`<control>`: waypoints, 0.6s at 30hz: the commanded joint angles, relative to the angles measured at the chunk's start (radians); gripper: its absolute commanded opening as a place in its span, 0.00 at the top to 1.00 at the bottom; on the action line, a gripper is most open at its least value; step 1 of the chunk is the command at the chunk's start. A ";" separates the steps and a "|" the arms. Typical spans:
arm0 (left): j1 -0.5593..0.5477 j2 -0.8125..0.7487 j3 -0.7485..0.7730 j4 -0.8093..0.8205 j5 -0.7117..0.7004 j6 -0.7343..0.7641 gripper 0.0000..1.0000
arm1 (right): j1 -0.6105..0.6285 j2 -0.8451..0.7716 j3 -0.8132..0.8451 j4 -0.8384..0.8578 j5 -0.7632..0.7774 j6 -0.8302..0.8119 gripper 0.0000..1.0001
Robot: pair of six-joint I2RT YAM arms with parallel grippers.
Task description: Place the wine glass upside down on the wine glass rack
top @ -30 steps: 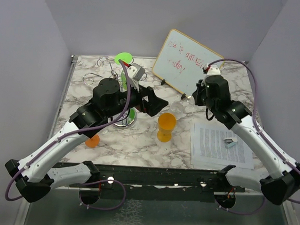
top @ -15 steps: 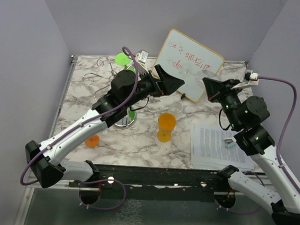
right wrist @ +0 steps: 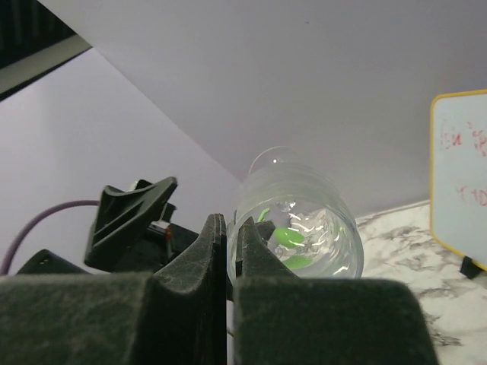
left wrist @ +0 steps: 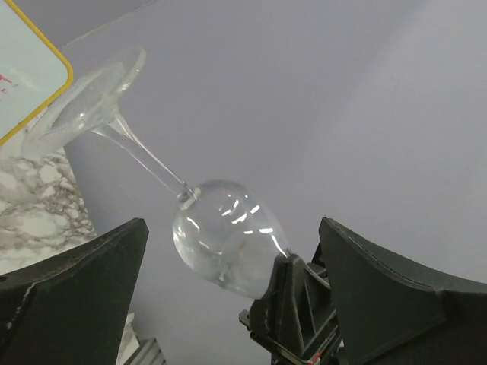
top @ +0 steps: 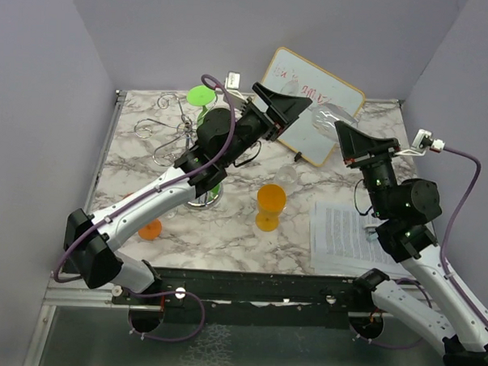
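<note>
My right gripper (top: 342, 129) is shut on the rim of the clear wine glass (top: 325, 117) and holds it in the air in front of the whiteboard. The glass (left wrist: 224, 243) is tilted, its foot up to the left and its bowl low by the right fingers (left wrist: 293, 300). One jaw sits inside the bowl (right wrist: 304, 228) and one outside at my right gripper (right wrist: 230, 228). My left gripper (top: 291, 114) is open and faces the glass, close to its foot end; my left gripper (left wrist: 232, 228) frames the bowl without touching it. The wine glass rack (top: 167, 124) stands back left.
A green glass (top: 202, 94) hangs upside down on the rack, above its chrome base (top: 203, 199). An orange glass (top: 270, 204) and a clear glass (top: 289, 175) stand mid-table. A whiteboard (top: 301, 88) leans at the back. A printed sheet (top: 347, 236) lies right; an orange piece (top: 150, 228) lies left.
The right arm has lifted the wine glass higher up in the air. The left arm has swung up and to the right until its open jaws face the glass.
</note>
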 commanded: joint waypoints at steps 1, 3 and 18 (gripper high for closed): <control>-0.010 0.043 0.061 0.094 -0.067 -0.074 0.07 | -0.001 0.003 -0.013 0.157 -0.061 0.107 0.99; -0.011 0.052 0.074 0.098 -0.077 -0.068 0.11 | -0.001 0.010 -0.022 0.172 -0.072 0.126 0.99; -0.022 0.119 0.120 0.111 -0.081 -0.157 0.59 | -0.001 0.029 -0.074 0.275 -0.116 0.179 0.99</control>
